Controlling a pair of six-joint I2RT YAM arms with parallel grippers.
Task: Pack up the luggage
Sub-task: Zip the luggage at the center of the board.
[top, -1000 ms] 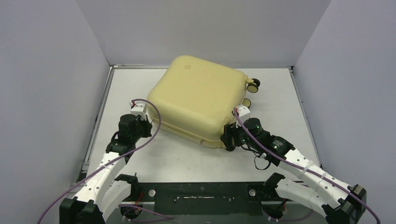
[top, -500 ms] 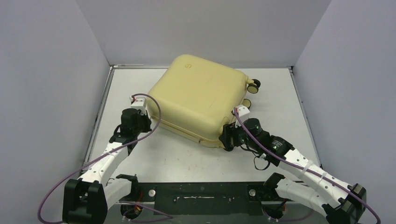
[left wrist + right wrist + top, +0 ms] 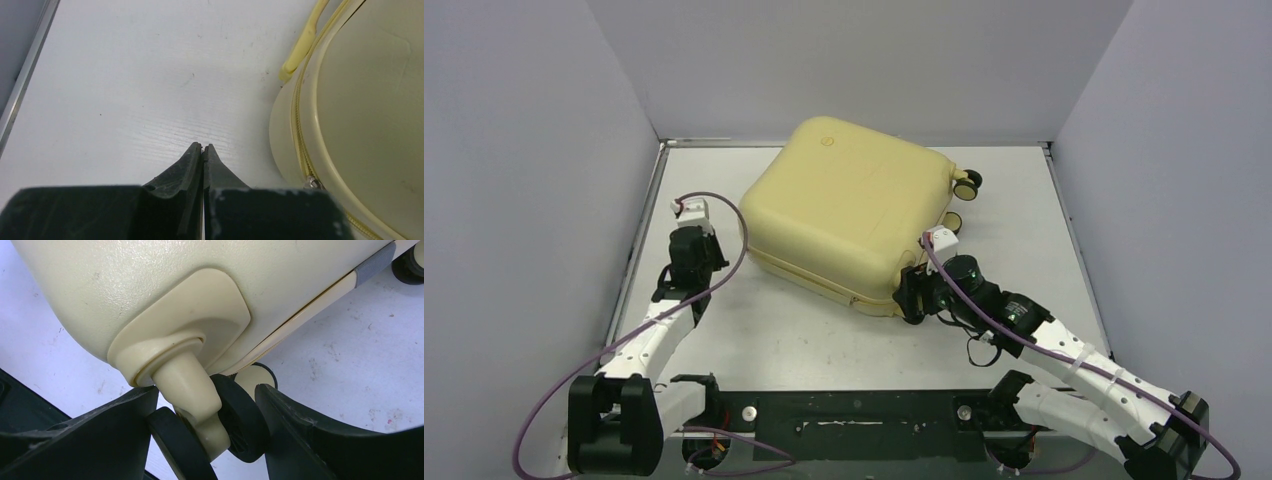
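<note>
Luggage [image 3: 849, 215] lies closed on the table [image 3: 804, 340], judged rigid, slick-shelled and bulky; right gripper [image 3: 205, 400] clamps its near caster [image 3: 187, 380], a sound hold, while left gripper [image 3: 202, 147] rests pinched shut, empty, beside it.

luggage [image 3: 360, 125]: we are seeing it cut by the right edge.
wheel [image 3: 240, 420]: we are losing its underside at the bottom edge.

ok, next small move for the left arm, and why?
Probably open the left gripper and ease right toward the zipper pull: it's shut, empty, off the luggage, while the right gripper clamps a caster wheel, steadying it.
</note>
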